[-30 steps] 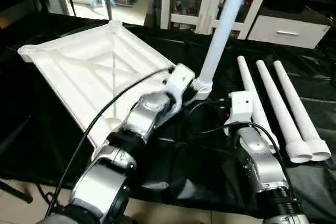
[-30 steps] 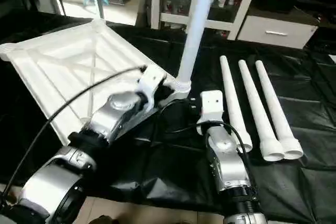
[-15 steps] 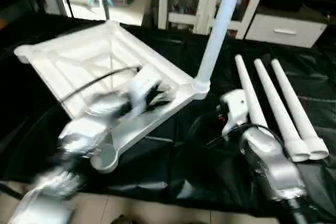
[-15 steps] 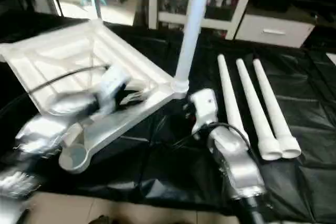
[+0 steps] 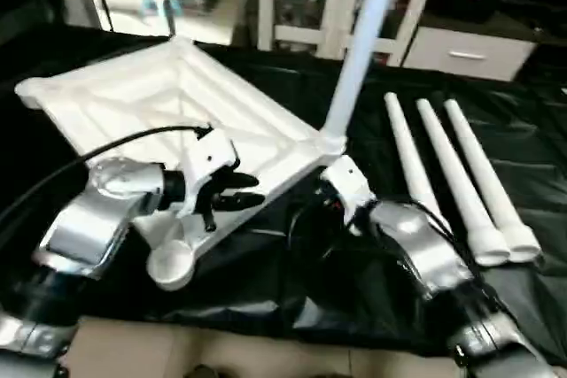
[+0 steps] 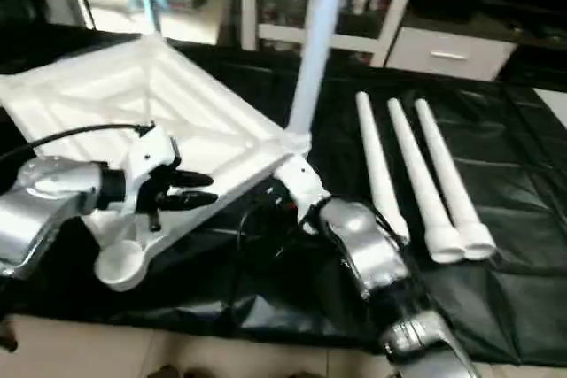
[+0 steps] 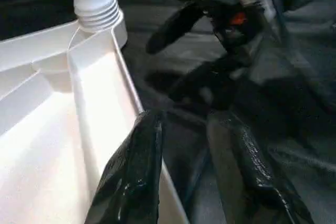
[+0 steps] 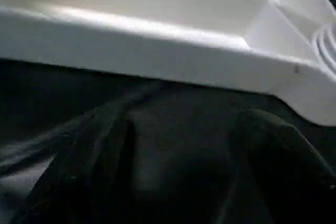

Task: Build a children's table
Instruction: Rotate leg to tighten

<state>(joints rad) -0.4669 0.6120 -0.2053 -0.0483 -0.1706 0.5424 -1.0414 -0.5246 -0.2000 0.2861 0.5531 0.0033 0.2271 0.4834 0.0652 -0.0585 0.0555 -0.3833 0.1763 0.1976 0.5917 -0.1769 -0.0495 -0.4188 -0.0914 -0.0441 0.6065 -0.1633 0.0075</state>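
Hovering my left gripper, fingers parted and empty, over the top's near rim; right gripper spread beside the standing leg. Spare legs are lying farther right — looking light, stiff, slick; I'm guessing grab the ribbed ends.

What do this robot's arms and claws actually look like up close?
Both forearms are rounded silver metal shells. The left claw has two glossy black fingers on a white wrist block. Black cables loop along each arm. The right claw has dark fingers too.

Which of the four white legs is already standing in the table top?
The upright leg, fitted in the corner socket; the other three legs lie loose on the black cloth.
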